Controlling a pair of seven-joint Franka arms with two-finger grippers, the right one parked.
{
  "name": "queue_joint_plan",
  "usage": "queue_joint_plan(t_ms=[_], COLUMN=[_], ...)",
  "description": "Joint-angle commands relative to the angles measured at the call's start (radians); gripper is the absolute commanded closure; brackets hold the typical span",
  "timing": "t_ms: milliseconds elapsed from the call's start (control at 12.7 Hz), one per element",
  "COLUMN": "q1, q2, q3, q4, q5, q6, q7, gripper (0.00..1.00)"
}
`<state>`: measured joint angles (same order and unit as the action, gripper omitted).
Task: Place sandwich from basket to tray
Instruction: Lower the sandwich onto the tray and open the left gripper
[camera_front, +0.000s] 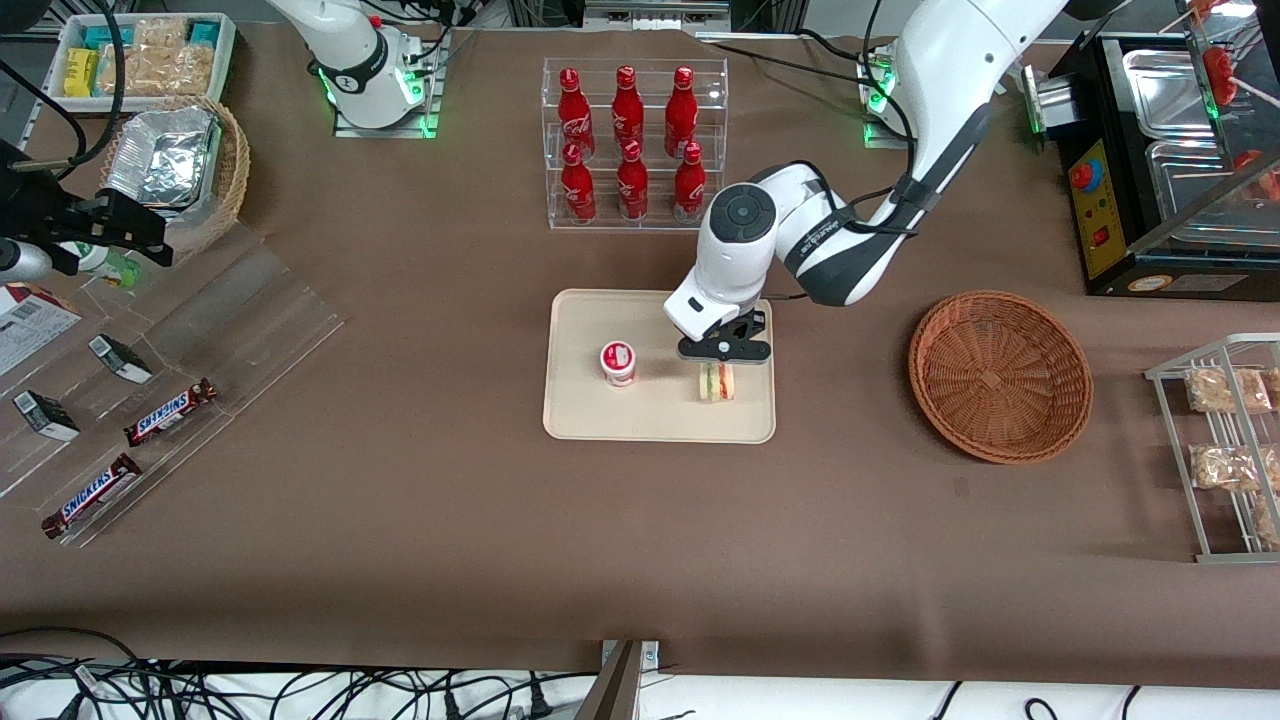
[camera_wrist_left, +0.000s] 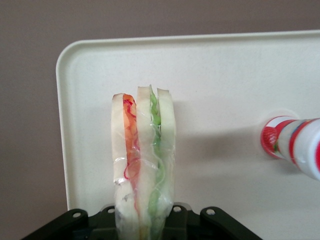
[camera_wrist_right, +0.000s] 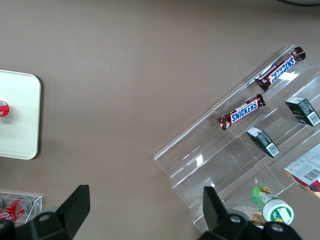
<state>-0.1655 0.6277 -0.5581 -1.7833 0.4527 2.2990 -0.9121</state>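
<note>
Two items are at the flat beige rectangular tray (camera_front: 600, 420) on the brown desk (camera_front: 420, 520): the triangular clear-wrapped sandwich (camera_front: 716, 382) with pale bread and red and green filling, held just above it, and, standing on it, a small white cup with a red-and-white lid (camera_front: 619, 362).

End effector (camera_front: 722, 362): black, two-fingered, positioned directly above the sandwich at the tray edge toward the working arm's end. In the left wrist view the sandwich (camera_wrist_left: 144, 165) runs from between the black fingers (camera_wrist_left: 220, 222) outward, and the finger bases sit close against both bread faces. The end effector is closed narrowly on the sandwich.

Orientation: the sandwich is held on edge, bread slices vertical. Its long axis extends from the end effector toward the front camera, with the layered cut face turned toward that camera. The red filling layer and the green filling layer lie parallel to this axis.

Cup position: beside the end effector, toward the parked arm's end, apart from the sandwich.

Round reddish-brown woven wicker basket (camera_front: 1000, 375): on the desk, well apart from the end effector, toward the working arm's end.
</note>
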Motion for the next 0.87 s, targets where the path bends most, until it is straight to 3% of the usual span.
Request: queue_joint_plan(t_ms=[0,630,709,787], q1=[-0.005,-0.006,-0.006,-0.006], q2=[0.030,0.069,0.073,0.073], q3=[0.001,0.003,0.004,0.003], q4=[0.024,0.024,0.025,0.025], q5=[0.031,0.031,0.031,0.029], q6=[0.000,0.002,0.002,0.000], q7=[-0.016,-0.016,-0.016,-0.016], gripper=[1.00,0.97,0.92,0.80])
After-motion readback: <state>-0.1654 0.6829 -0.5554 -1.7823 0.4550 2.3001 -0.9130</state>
